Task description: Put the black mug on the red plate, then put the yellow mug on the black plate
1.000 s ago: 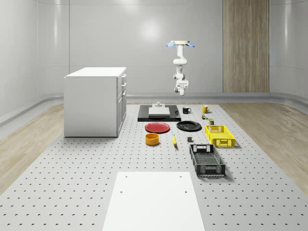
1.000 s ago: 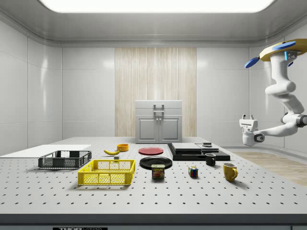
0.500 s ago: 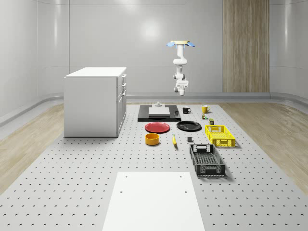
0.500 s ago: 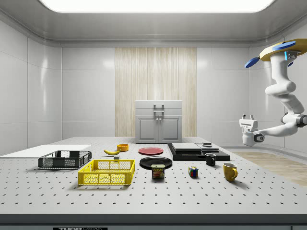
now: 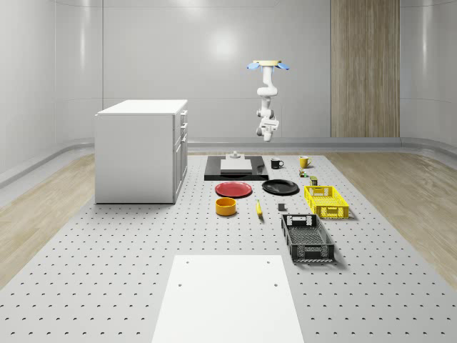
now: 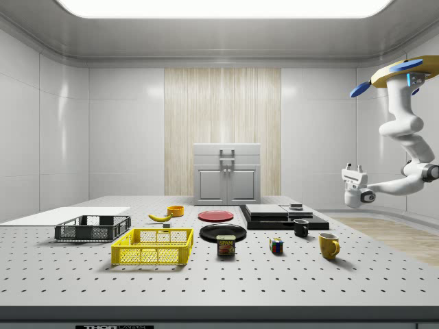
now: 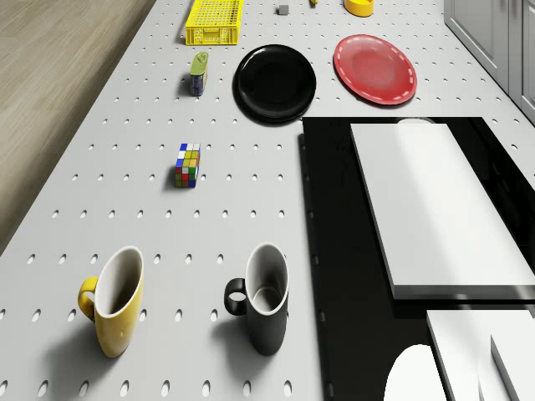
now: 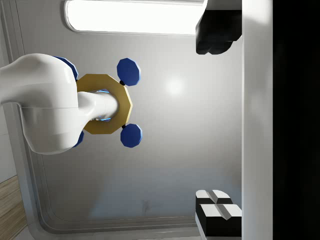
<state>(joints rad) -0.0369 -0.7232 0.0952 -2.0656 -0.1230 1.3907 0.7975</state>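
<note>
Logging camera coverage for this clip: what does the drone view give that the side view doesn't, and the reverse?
Drone view: the empty insides of the upright black mug and yellow mug, and the bare tops of the red plate and black plate. Side view: the drone hovering high at the side view's right, its tool held above the mugs, pointing up. Shared: both mugs, both plates, the puzzle cube, the yellow basket.

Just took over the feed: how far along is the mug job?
Nothing done: black mug and yellow mug stand on the table; red plate and black plate are bare. The drone hovers beyond the table's end, gripper empty, pointing up. Both placements remain.
</note>
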